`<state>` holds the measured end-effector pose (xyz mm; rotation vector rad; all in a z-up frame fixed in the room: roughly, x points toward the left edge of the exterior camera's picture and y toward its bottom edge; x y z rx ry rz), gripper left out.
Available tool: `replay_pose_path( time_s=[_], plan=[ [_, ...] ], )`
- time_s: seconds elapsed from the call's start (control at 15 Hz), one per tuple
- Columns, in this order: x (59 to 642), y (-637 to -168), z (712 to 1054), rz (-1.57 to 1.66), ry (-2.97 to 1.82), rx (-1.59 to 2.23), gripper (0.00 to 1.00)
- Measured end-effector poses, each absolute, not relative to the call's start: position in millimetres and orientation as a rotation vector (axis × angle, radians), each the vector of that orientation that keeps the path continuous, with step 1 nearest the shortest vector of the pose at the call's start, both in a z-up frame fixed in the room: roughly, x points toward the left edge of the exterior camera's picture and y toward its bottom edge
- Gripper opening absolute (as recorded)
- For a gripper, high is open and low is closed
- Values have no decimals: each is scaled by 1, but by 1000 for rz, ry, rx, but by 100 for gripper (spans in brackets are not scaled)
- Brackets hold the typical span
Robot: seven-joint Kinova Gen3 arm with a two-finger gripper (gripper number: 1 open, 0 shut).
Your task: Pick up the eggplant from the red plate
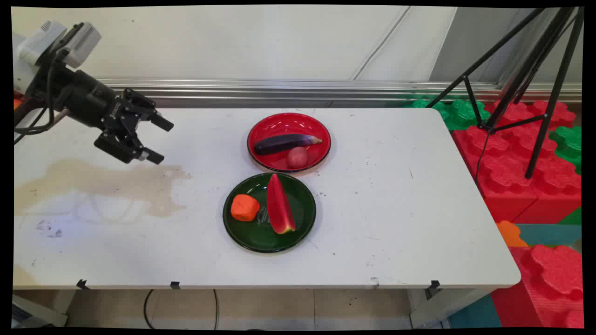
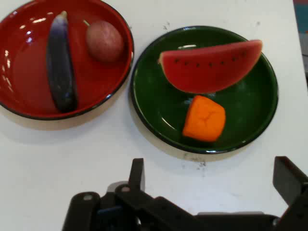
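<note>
My black gripper point(image 1: 159, 141) hangs open above the table's left part, fingers pointing right, with nothing between them; in the hand view the gripper point(image 2: 211, 173) shows its fingers wide apart. A red plate point(image 1: 260, 128) point(image 2: 19, 72) holds a purple eggplant point(image 1: 284, 143) point(image 2: 60, 72) and a reddish round fruit point(image 1: 297, 157) point(image 2: 104, 41). In front of it a dark green plate point(image 1: 302, 223) point(image 2: 154, 101) carries a watermelon slice point(image 1: 279, 204) point(image 2: 209, 65) and an orange chunk point(image 1: 244, 207) point(image 2: 204, 119). The gripper is well left of both plates.
A brownish stain point(image 1: 107, 184) spreads over the white table point(image 1: 396, 209) under the gripper. A black tripod point(image 1: 526, 79) and red and green foam blocks point(image 1: 512, 177) stand off the table's right end. A metal rail point(image 1: 302, 88) runs along the wall.
</note>
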<state>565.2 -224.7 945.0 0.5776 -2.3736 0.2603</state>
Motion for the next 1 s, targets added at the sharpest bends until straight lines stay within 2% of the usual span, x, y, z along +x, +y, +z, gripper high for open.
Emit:
replay_pose_path(
  time_s=[0.53,1.0],
  plan=[
    [553,-263,944,340,-2343,571,100],
    [535,-309,930,404,-2365,536,100]
  ],
)
